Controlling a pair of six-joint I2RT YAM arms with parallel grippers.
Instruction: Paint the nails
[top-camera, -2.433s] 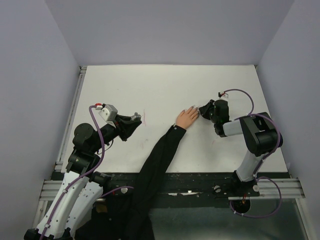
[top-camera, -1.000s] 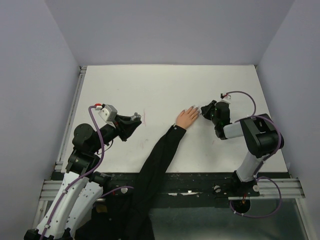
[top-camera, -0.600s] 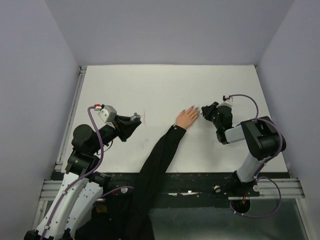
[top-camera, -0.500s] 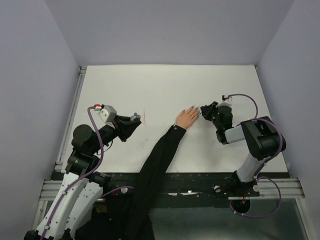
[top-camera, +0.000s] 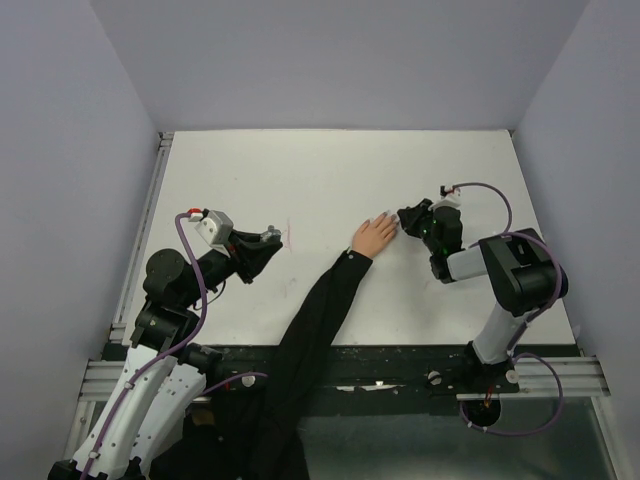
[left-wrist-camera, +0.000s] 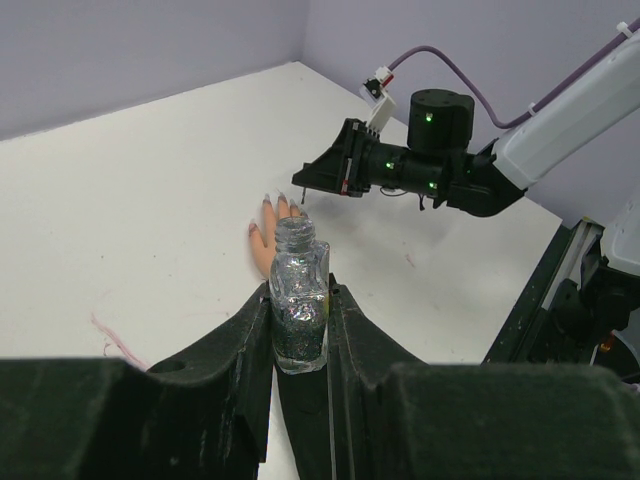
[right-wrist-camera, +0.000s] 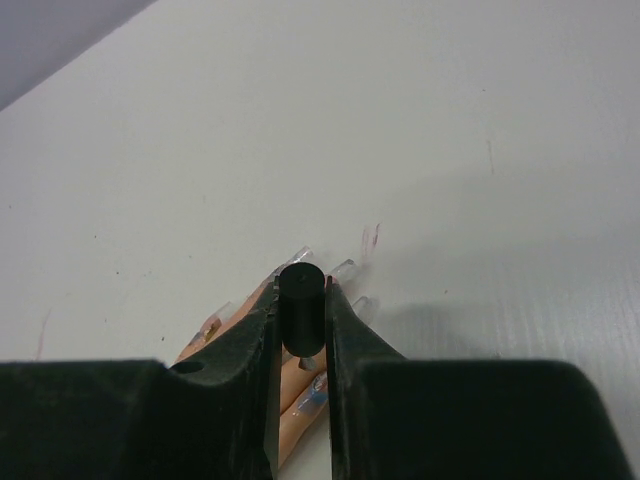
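A pale peach fake hand (top-camera: 372, 238) in a long black sleeve (top-camera: 318, 310) lies palm down mid-table. Its clear, long nails (right-wrist-camera: 343, 268) fan out under my right gripper (right-wrist-camera: 301, 290), which is shut on a black brush cap (right-wrist-camera: 301, 312). The brush tip points down over a finger (right-wrist-camera: 305, 395) with a blue-tinted nail. My right gripper (top-camera: 404, 218) hovers at the fingertips (top-camera: 386, 214). Off to the left, my left gripper (top-camera: 268, 240) is shut on an uncapped glitter polish bottle (left-wrist-camera: 298, 305), held upright above the table; the hand (left-wrist-camera: 268, 242) shows beyond it.
Faint red smears mark the white table (top-camera: 290, 232) between the left gripper and the hand. Lilac walls (top-camera: 70, 150) close in the table on three sides. A metal rail (top-camera: 150, 210) runs along the left edge.
The right gripper drew back slightly to the right, then returned left over the fingertips. The left gripper and bottle have stayed still.
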